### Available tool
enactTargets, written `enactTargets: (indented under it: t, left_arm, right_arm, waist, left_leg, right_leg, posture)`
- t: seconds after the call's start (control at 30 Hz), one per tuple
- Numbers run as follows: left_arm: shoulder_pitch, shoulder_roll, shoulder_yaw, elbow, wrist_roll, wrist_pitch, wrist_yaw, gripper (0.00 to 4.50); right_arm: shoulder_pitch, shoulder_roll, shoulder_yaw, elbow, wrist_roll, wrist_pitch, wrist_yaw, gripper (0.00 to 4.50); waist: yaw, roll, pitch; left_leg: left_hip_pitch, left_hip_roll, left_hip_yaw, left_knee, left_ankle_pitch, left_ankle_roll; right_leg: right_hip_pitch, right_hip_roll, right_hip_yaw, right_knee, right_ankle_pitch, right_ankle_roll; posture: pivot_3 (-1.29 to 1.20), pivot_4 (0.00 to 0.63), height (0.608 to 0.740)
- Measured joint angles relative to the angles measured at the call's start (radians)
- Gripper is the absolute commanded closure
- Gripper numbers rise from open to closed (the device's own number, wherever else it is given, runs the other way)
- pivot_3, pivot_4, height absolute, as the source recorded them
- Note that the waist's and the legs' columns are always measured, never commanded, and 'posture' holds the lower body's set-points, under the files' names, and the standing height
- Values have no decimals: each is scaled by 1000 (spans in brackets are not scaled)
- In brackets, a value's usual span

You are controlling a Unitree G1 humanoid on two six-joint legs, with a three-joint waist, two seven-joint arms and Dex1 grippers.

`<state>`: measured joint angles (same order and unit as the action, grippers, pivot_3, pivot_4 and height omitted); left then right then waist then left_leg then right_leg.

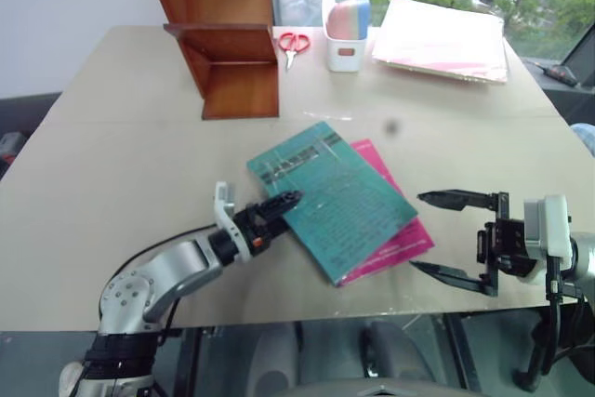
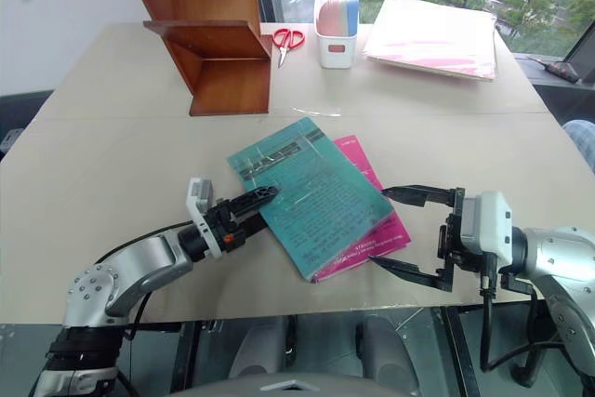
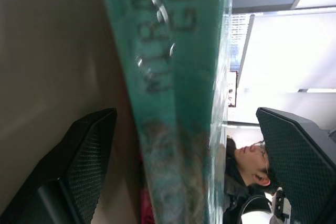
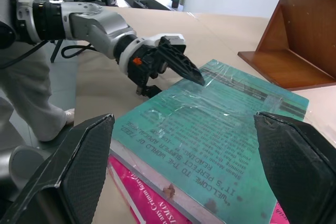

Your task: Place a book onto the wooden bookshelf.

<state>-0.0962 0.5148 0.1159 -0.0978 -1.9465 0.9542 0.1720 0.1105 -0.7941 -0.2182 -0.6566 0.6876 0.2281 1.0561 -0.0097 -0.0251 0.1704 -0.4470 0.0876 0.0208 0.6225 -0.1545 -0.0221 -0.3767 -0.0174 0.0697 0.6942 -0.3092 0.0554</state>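
The book (image 1: 330, 197) lies flat on the surface (image 1: 112, 165), near its front edge and well in front of the wooden bookshelf (image 1: 228, 39), which stands at the back left. The teal-green cover rests on top of a magenta-pink paperback (image 1: 400, 239), whose edges show beyond the book's right and near sides.

The left end effector (image 1: 279, 206) sits at the book's left edge, its black fingers spread wide, one above the cover and one below the edge, so the edge lies between them. In the left wrist view the book (image 3: 173, 93) stands in the gap with space on either side; the fingers have not closed on it.

The right end effector (image 2: 395, 230) hovers just to the right of the book, pointing toward it, its two fingers wide apart and holding nothing.

Behind the book, right of the bookshelf, are red scissors (image 1: 294, 44), a white holder (image 1: 344, 30) and a pale pink folder stack (image 1: 444, 39).
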Motion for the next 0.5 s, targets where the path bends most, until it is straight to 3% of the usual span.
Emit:
enactTargets:
  t: [0.1,0.13,0.17,0.23,0.3,0.5]
  left_arm:
    - [-11,-2,-8,26,1,21,-19,2006]
    - [-13,-2,-8,30,1,23,-23,2185]
    - [-20,-2,-8,38,0,27,-33,2837]
    - [-30,-2,-5,53,-5,37,-56,3368]
    - [-30,1,6,55,-15,48,-83,3368]
    - [-15,136,138,50,-7,120,-231,3368]
  right_arm:
    - [5,-4,-13,0,0,1,-3,0]
    - [6,-5,-16,0,0,1,-3,0]
    - [7,-5,-18,0,0,1,-5,0]
    - [8,-5,-18,0,0,1,-6,0]
    - [8,-5,-18,-1,0,1,-9,0]
    - [12,-3,-18,-2,-8,-1,-19,0]
  waist:
    - [0,0,0]
    - [1,0,0]
    - [1,0,0]
    - [1,0,0]
    - [0,0,0]
    - [-3,0,0]
  left_leg:
    - [0,0,0,0,0,0]
    - [0,0,0,0,0,0]
    - [0,0,0,0,0,0]
    - [0,0,0,0,0,0]
    - [0,0,0,0,0,0]
    - [0,0,0,-2,0,0]
  right_leg:
    - [0,0,0,0,0,0]
    - [0,0,0,0,0,0]
    - [0,0,0,0,0,0]
    - [0,0,0,0,0,0]
    - [0,0,0,0,0,0]
    - [-1,0,0,-1,0,0]
  posture:
    - [0,150,740]
    - [0,150,740]
    - [0,150,740]
    - [0,150,740]
    - [0,150,740]
    - [0,150,740]
